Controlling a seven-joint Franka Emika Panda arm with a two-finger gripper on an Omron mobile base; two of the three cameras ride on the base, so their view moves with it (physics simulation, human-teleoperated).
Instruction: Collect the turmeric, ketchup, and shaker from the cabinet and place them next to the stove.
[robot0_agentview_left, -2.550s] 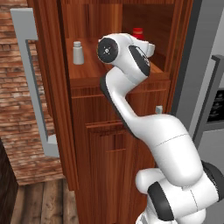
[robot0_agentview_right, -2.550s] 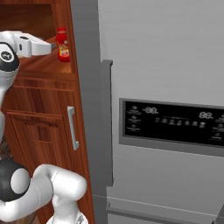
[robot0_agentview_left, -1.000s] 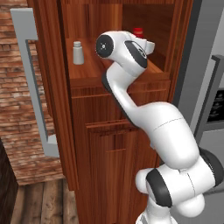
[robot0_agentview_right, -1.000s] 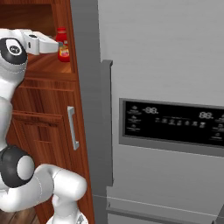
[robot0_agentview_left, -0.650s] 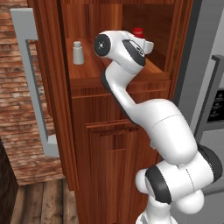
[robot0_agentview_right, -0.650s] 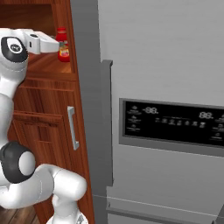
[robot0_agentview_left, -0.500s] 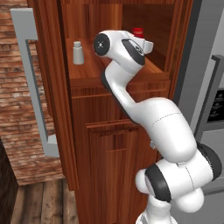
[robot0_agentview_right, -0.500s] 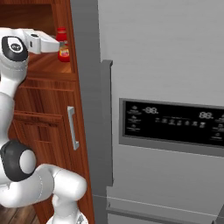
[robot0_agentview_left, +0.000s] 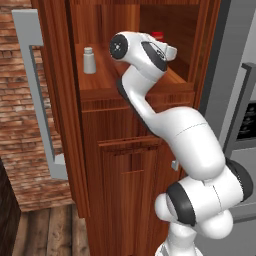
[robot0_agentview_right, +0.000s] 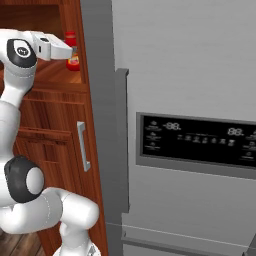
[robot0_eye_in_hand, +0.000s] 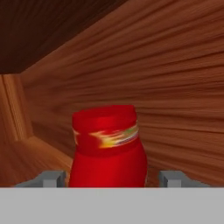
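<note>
Ketchup (robot0_eye_in_hand: 108, 148) between fingertips (robot0_eye_in_hand: 51, 178) close-up.

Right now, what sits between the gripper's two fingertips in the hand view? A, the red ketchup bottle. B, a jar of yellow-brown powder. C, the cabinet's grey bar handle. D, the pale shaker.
A: in the hand view the red ketchup with its yellowish label stands in the gap of the gripper, while the pale shaker stands apart at the left of the cabinet shelf.

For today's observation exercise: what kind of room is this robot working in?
Most likely a kitchen: a wooden pantry cabinet holding a ketchup bottle and a shaker, beside a grey refrigerator with a display panel.
</note>
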